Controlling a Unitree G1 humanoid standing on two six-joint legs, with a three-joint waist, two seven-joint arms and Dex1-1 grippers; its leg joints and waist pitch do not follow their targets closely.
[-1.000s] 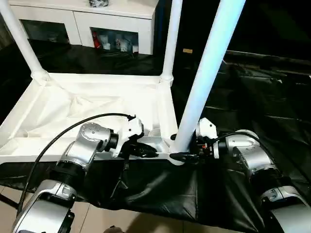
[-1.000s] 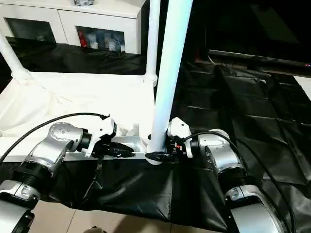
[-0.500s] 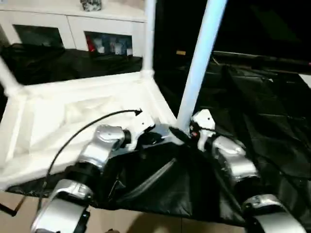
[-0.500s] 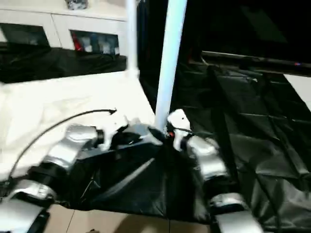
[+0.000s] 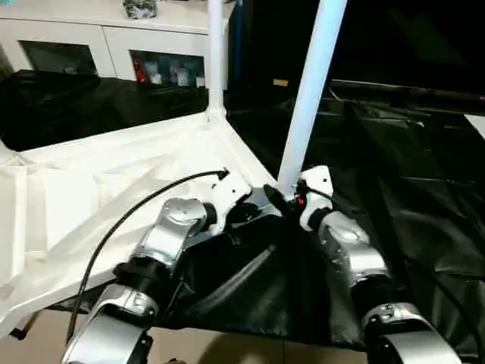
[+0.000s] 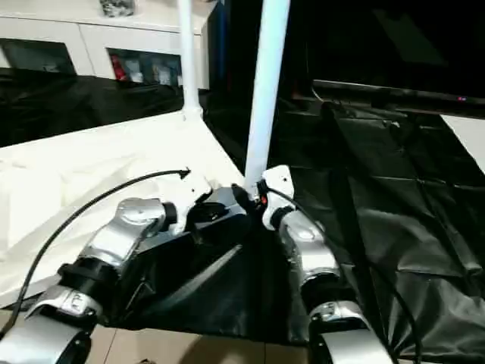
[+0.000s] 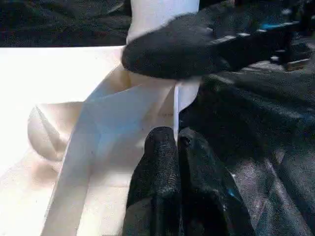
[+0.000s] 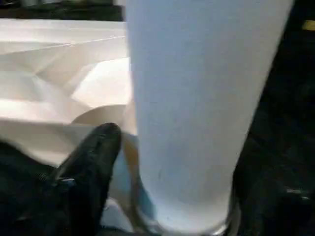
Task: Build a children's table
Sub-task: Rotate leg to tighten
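Note:
The children's table lies upside down, its white ribbed top [image 5: 114, 182] skewed on black sheeting. One white leg [image 5: 214, 53] stands in the far corner socket. A second leg [image 5: 311, 91] rises from the near right corner. My left gripper [image 7: 172, 140] is shut on the top's thin rim just beside that corner. My right gripper [image 5: 282, 199] straddles the base of the near leg [image 8: 197, 98]. One finger [image 8: 93, 162] sits a little off the leg's side, so the jaws stand open around it.
A white glass-door cabinet [image 5: 98, 45] stands at the back. Crinkled black sheeting [image 5: 424, 189] covers the surface to the right and front. A black cable [image 5: 136, 208] loops over my left forearm. Tan floor [image 5: 227, 345] shows at the near edge.
The table top has turned on the sheet, its left end swinging toward me. Both forearms swung inward with the near corner. My right fingers have come off the leg. The view also shifted.

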